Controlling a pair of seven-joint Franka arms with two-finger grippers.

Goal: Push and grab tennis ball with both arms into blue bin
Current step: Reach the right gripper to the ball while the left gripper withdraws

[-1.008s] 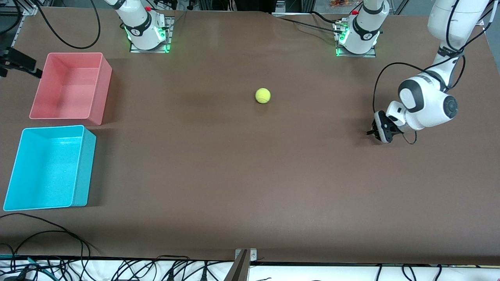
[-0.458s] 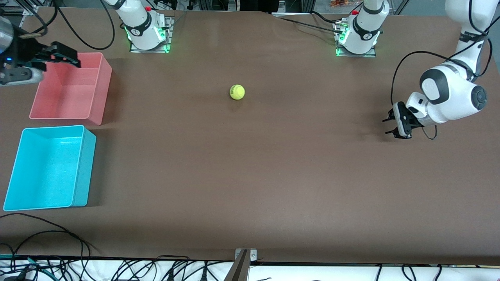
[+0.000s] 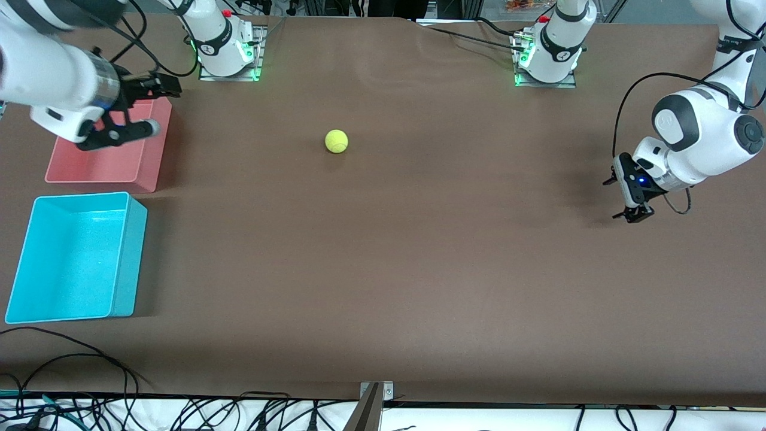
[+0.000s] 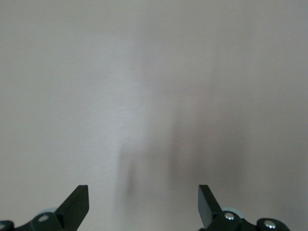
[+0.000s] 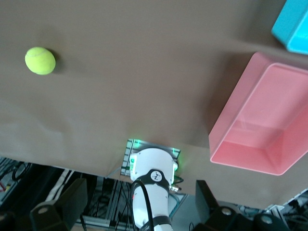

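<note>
Tennis ball [image 3: 336, 141] lies free mid-table, w/ blue bin [image 3: 76, 257] at right arm's end. Left gripper [image 3: 629, 199] hangs low at its own end, fingers spread, empty; right gripper [image 3: 145, 106] over pink bin [image 3: 108, 146], fingers spread, not lined up to grab.

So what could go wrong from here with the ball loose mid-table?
The tennis ball lies free on the bare table, untouched by either gripper, so it may roll off line. The open right gripper hangs over the pink bin, which stands beside the blue bin: wrong-tub risk. The open left gripper is far from the ball.
</note>
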